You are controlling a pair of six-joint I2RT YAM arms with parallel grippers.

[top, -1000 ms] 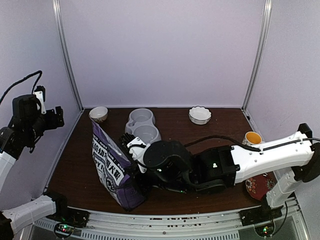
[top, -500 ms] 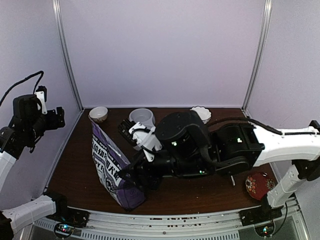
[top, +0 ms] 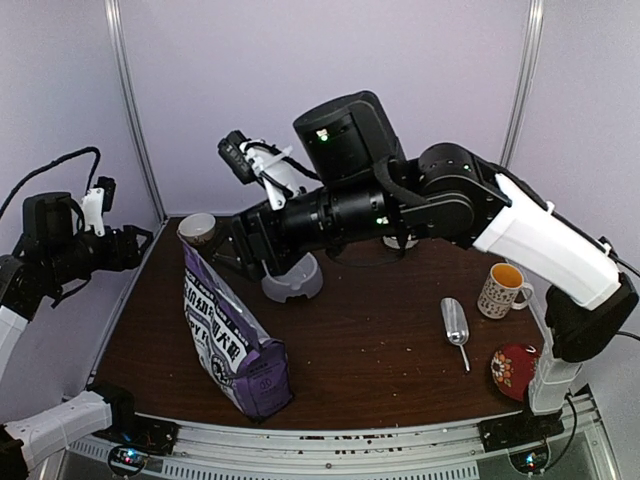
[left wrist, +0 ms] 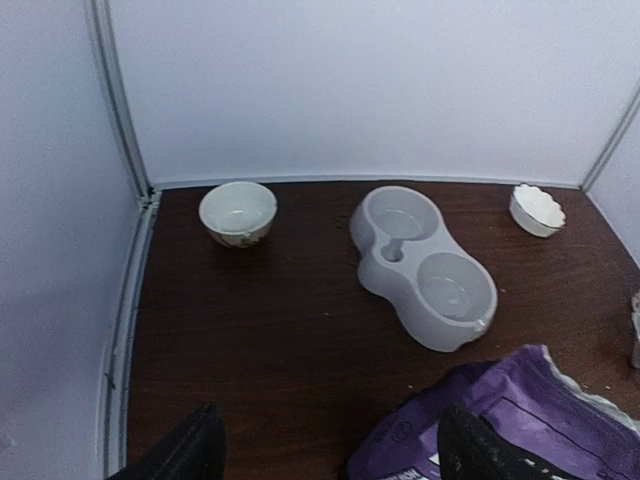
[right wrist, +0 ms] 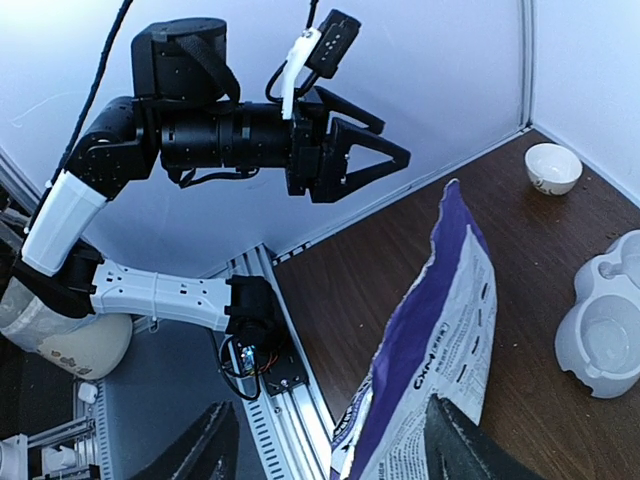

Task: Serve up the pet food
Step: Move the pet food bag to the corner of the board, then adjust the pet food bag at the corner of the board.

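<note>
**Right arm (top: 450, 205) raised off the counter (top: 370, 350) within the last second**

Compared with one second ago, the right arm no longer lies low across the counter. It now reaches high over the rear left. The right end effector (top: 240, 252) sits near the upper edge of the purple bag (top: 235, 345), with its fingers apart and clamped on nothing.

The bag stands upright at the front left of the counter, its torn top open. The pet food itself cannot be made out in any view.

The left end effector (top: 135, 240) hovers beyond the left edge of the counter, also with its fingers apart and holding nothing.

The grey double bowl (left wrist: 425, 265) sits behind the bag, apart from it. A metal scoop (top: 455, 322) lies on the right side, near a mug (top: 500, 290). A small bowl (left wrist: 238, 212) occupies the rear left corner.
</note>
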